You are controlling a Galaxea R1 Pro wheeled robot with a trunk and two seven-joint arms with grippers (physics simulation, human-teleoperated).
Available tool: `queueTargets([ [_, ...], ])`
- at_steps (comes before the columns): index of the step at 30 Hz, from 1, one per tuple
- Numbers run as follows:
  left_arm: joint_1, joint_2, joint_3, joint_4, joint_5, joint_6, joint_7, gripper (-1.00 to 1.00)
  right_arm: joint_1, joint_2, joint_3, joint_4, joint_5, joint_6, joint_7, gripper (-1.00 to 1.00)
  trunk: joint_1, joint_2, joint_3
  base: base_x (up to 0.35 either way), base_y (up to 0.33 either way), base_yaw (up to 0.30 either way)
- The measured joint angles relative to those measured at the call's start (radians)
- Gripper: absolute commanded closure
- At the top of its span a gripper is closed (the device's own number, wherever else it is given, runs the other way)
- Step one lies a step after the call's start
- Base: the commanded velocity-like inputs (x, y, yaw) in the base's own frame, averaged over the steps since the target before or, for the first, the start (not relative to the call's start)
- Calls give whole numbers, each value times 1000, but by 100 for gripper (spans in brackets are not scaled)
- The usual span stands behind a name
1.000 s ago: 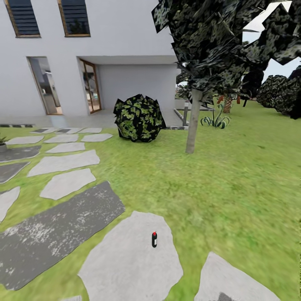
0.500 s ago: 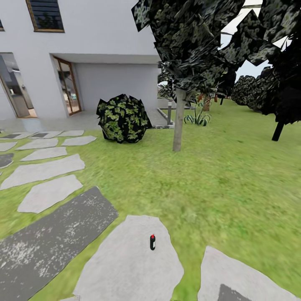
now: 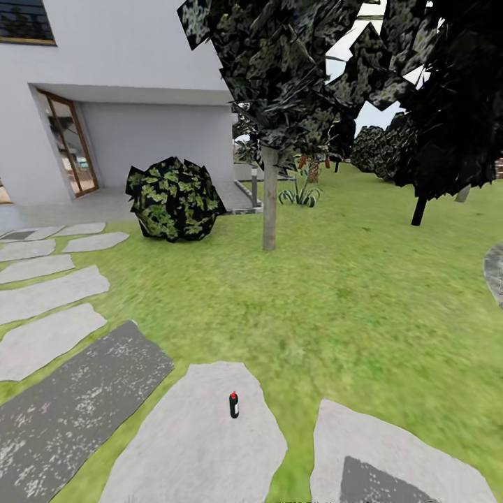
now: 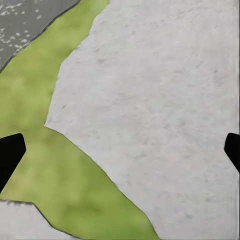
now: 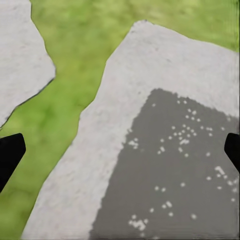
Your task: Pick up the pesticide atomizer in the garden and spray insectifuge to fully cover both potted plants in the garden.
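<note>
The small dark spray bottle with a red cap (image 3: 234,404) stands upright on a pale grey stone slab (image 3: 195,447) in the green lawn (image 3: 335,300). Both grippers' black fingers (image 4: 10,155) (image 5: 10,155) are spread apart, holding nothing.

Left gripper (image 4: 120,152): seen from the left wrist camera; two dark fingertips (image 4: 10,155) at opposite edges of the frame, set wide apart.
Left gripper contents: nothing between the fingers.
Left gripper pose: pointing downward, hanging above the ground, touching nothing.
Right gripper (image 5: 120,152): seen from the right wrist camera; two dark fingertips (image 5: 10,155) at opposite edges of the frame, set wide apart.
Right gripper contents: nothing between the fingers.
Right gripper pose: pointing downward, hanging above the ground, touching nothing.
</note>
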Motion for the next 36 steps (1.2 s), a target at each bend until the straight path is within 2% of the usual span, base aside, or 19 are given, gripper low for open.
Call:
queueTargets([
  [12,0,0,0,0,-1,0,0,-100,0,0,0,0,0,0,0,-100,0,0,0,0,1,-272],
  [19,0,-1,-1,0,-1,0,0,-100,1,0,0,0,0,0,0,-100,0,0,0,0,170,-272],
  [27,-2,-7,-2,-2,-1,4,0,-100,0,0,-1,0,0,0,0,-100,0,0,0,0,30,-241],
  [32,-16,-13,0,-6,1,15,0,-100,0,0,-4,0,0,0,-1,-100,0,0,0,0,2,-52],
  [36,-72,-23,0,-6,1,19,-1,-100,-1,1,-1,-19,-1,1,0,-100,0,0,0,0,0,-6],
])
